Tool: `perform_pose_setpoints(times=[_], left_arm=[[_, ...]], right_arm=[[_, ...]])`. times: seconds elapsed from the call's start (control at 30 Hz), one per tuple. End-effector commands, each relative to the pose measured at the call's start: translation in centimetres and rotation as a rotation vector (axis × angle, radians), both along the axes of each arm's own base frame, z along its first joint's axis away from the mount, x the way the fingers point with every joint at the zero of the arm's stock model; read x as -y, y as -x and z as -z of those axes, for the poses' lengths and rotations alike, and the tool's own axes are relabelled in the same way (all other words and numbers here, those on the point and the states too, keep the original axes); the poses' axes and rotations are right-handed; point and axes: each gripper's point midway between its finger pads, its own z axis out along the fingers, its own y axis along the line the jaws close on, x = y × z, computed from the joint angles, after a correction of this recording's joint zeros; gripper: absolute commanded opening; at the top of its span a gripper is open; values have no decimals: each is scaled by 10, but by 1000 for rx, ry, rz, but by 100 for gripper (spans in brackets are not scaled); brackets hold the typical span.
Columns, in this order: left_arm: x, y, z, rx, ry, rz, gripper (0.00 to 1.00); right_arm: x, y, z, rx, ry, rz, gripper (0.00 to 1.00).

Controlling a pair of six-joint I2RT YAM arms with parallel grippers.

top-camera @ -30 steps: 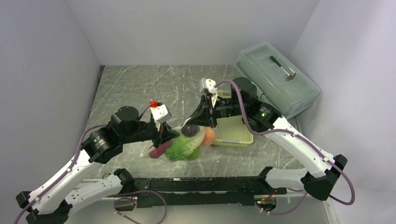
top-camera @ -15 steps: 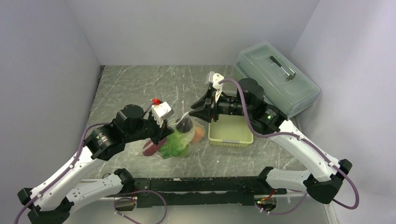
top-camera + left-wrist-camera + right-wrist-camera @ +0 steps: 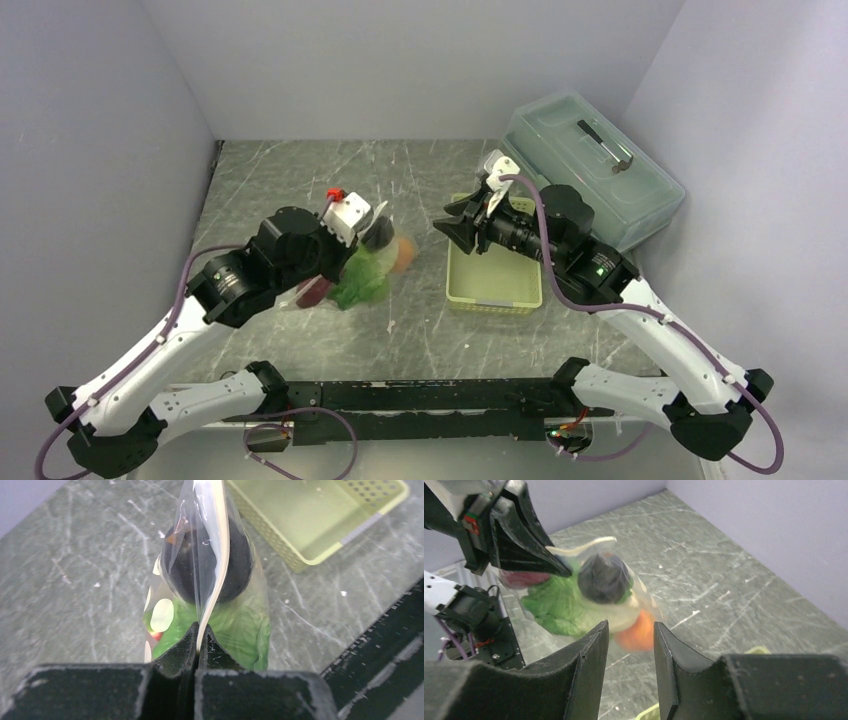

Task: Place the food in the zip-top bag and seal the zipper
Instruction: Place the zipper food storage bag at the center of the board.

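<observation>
The zip-top bag (image 3: pixel 375 265) hangs from my left gripper (image 3: pixel 352 258), which is shut on the zipper (image 3: pixel 220 555) at one end of the mouth. Inside the bag I see leafy green lettuce (image 3: pixel 240 630), a dark maroon ball (image 3: pixel 235 565), an orange-red ball (image 3: pixel 639 632) and a dark red long piece (image 3: pixel 312 292). The mouth edge looks pressed together along the whitish strip. My right gripper (image 3: pixel 450 225) is open and empty, to the right of the bag, apart from it. In the right wrist view the bag (image 3: pixel 589 590) is beyond my open fingers (image 3: pixel 591 650).
The pale green slotted basket (image 3: pixel 495 290) stands under my right arm. The large translucent lidded box (image 3: pixel 595 170) is at the back right. Pale grey-lilac walls close in the left, back and right. The black rail runs along the near edge.
My left gripper has carried the bag toward the back and to the left, away from the basket. My right gripper has drawn back to the right, away from the bag.
</observation>
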Motion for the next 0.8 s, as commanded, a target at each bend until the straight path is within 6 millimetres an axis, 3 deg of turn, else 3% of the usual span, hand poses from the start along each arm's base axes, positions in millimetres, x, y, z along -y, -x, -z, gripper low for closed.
perform_pose_setpoints(times=[0.0, 0.43, 0.67, 0.77], left_arm=[[-15, -30, -38, 161, -23, -129, 0], [-46, -108, -38, 299, -307, -448, 0], [-63, -159, -6, 277, -417, -561, 0], [-58, -174, 11, 259, -451, -563, 0]], right_arm=[[13, -12, -5, 25, -35, 95, 42], [31, -16, 25, -30, -45, 194, 42], [45, -14, 37, -43, -66, 247, 43], [49, -11, 40, -45, -73, 255, 43]])
